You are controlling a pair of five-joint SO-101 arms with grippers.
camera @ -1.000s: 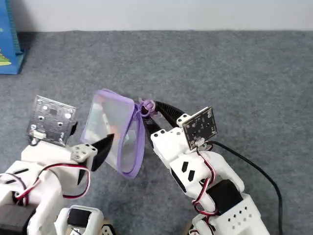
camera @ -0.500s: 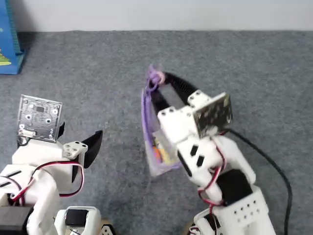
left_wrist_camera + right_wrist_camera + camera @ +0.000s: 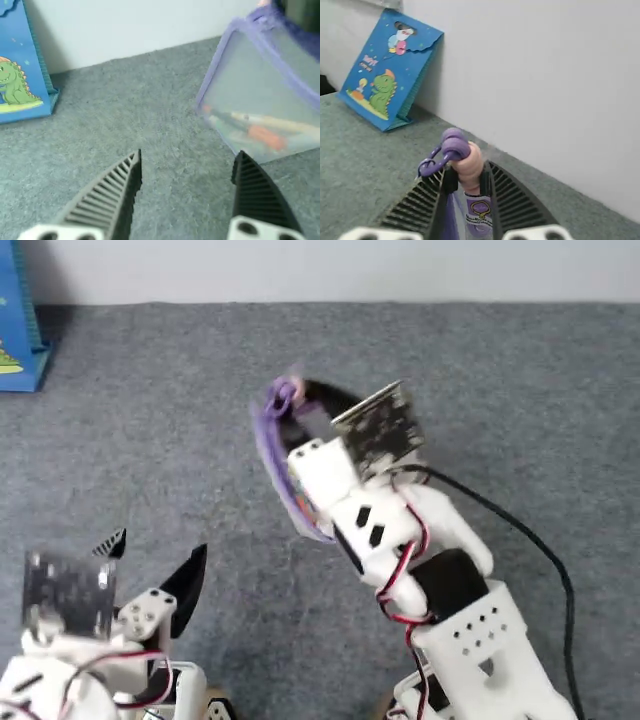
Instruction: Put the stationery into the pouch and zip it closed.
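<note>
One pouch point(image 3: 260, 95), stationery point(image 3: 252, 131) inside, hung by its pull charm point(image 3: 461, 152) from the clamped right gripper point(image 3: 467, 175); left gripper point(image 3: 186, 167) spread wide, empty; zipping judged in hand, pouch to be braced next

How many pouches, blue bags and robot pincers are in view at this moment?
pouch: 1
blue bag: 1
pincers: 2, the left pincer and the right pincer
Total: 4

Clear pouch point(image 3: 260, 95) with purple trim holds orange and cream stationery point(image 3: 260, 132). The black, ribbed right claw point(image 3: 467, 171) pinches a purple-and-pink charm point(image 3: 460, 152). Beyond it, a blue bag point(image 3: 387, 70) with a green dinosaur; grey carpet point(image 3: 150, 115).
</note>
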